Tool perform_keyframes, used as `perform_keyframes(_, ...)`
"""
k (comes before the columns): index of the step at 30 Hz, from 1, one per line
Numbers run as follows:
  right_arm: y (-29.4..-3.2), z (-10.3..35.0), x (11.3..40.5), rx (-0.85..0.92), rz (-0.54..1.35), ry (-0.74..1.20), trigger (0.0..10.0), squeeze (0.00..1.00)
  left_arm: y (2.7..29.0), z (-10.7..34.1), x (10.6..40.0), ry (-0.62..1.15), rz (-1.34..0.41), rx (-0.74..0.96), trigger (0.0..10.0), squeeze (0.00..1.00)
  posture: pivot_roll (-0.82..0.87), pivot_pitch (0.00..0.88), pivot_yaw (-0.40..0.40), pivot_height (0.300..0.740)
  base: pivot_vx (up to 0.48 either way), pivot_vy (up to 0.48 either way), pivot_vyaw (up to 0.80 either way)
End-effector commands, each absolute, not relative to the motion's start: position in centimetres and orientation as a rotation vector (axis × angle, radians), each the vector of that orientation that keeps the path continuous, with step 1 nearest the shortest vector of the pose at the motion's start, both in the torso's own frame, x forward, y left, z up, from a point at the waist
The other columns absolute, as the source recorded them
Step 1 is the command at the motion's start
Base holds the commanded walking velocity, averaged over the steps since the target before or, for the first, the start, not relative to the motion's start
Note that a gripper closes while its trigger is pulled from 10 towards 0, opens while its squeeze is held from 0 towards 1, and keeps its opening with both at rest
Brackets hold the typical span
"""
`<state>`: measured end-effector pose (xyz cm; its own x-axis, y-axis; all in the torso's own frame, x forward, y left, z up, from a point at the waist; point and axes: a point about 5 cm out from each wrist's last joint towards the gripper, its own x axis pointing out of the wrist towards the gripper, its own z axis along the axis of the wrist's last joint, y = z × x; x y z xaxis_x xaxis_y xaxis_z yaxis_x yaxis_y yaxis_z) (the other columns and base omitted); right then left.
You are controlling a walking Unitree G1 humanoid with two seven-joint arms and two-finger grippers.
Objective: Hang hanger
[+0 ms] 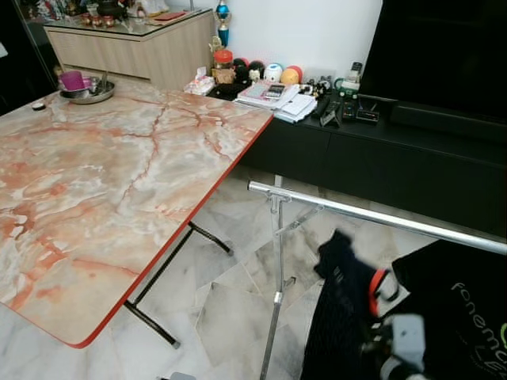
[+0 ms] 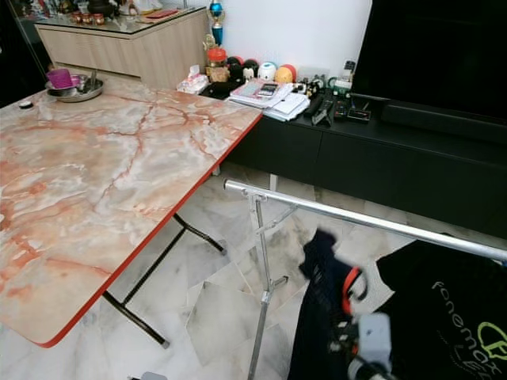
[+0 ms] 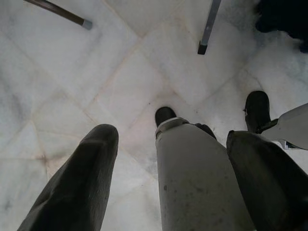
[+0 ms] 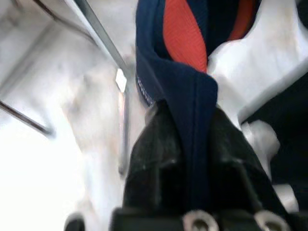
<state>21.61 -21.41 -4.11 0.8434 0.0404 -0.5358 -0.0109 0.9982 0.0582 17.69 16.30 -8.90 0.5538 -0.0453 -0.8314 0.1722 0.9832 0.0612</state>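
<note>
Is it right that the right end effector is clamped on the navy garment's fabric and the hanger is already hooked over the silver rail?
Not quite. The right end effector grips the navy garment, but the right eye view shows the garment's red inner trim below the silver rail, not hooked.

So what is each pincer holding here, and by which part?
Right pincer pinches the navy garment at a folded fabric edge beside its red inner trim. Left pincer is open, holding nothing.

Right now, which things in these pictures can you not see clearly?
- Hanger: none shows in any of the views.
- Right gripper: blurred in the wrist view.
- Black shirt: cut off by the picture's edge.
- Items on the black cabinet: too small.
</note>
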Motion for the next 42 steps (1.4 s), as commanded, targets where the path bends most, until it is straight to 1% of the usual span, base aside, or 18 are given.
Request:
perform_keyframes(1, -22.0, -4.5, 21.5, 0.037, -0.006, 0.601, 7.1, 0.0, 16.4, -9.2, 17.1, 1.0, -0.13, 0.152, 10.0, 0.0, 0.06, 0.034, -0.006, 0.74, 0.0, 0.0, 0.0)
perform_keyframes(2, -22.1, -4.9, 21.2, 0.031, -0.01, 0.632, 9.0, 0.0, 16.5, -9.2, 17.1, 0.999, -0.129, 0.151, 10.0, 0.0, 0.07, 0.033, -0.007, 0.74, 0.0, 0.0, 0.0)
perform_keyframes(3, -22.4, -5.6, 20.4, 0.016, -0.033, 0.703, 10.0, 0.0, 16.6, -9.1, 17.2, 0.994, -0.124, 0.146, 10.0, 0.0, 0.07, 0.032, -0.007, 0.74, 0.0, 0.0, 0.0)
perform_keyframes(5, -22.5, -5.9, 20.1, 0.01, -0.047, 0.73, 10.0, 0.0, 16.6, -9.1, 17.2, 0.993, -0.12, 0.143, 10.0, 0.0, 0.08, 0.027, -0.008, 0.74, 0.0, 0.0, 0.0)
perform_keyframes(9, -23.5, -6.3, 19.3, 0.004, -0.14, 0.764, 10.0, 0.0, 16.7, -9.1, 17.3, 0.984, -0.115, 0.137, 10.0, 0.0, 0.08, 0.027, -0.008, 0.74, 0.0, 0.0, 0.0)
perform_keyframes(11, -24.2, -6.4, 19.1, 0.045, -0.242, 0.759, 10.0, 0.0, 16.8, -9.1, 17.2, 0.99, -0.12, 0.15, 10.0, 0.0, 0.08, 0.026, 0.001, 0.74, 0.0, 0.0, 0.0)
perform_keyframes(14, -24.2, -6.6, 18.8, 0.085, -0.312, 0.751, 10.0, 0.0, 16.9, -9.2, 17.0, 0.998, -0.129, 0.157, 10.0, 0.0, 0.07, 0.024, 0.007, 0.74, 0.0, 0.0, 0.0)
perform_keyframes(18, -23.9, -6.9, 18.4, 0.085, -0.315, 0.766, 10.0, 0.0, 16.9, -9.2, 16.9, 0.999, -0.131, 0.155, 10.0, 0.0, 0.07, 0.023, 0.008, 0.74, 0.0, 0.0, 0.0)
perform_keyframes(20, -23.5, -7.4, 17.7, 0.082, -0.297, 0.797, 10.0, 0.0, 16.8, -9.2, 16.9, 1.0, -0.132, 0.154, 10.0, 0.0, 0.08, 0.02, 0.005, 0.74, 0.0, 0.0, 0.0)
perform_keyframes(25, -23.4, -7.8, 16.8, 0.081, -0.302, 0.83, 10.0, 0.0, 16.7, -9.3, 16.7, 1.002, -0.133, 0.154, 10.0, 0.0, 0.08, 0.017, 0.007, 0.74, 0.0, 0.0, 0.0)
perform_keyframes(42, -22.9, -8.2, 16.5, 0.093, -0.279, 0.859, 10.0, 0.0, 16.7, -9.3, 16.6, 1.003, -0.145, 0.161, 10.0, 0.0, 0.09, 0.011, 0.008, 0.74, 0.0, 0.0, 0.0)
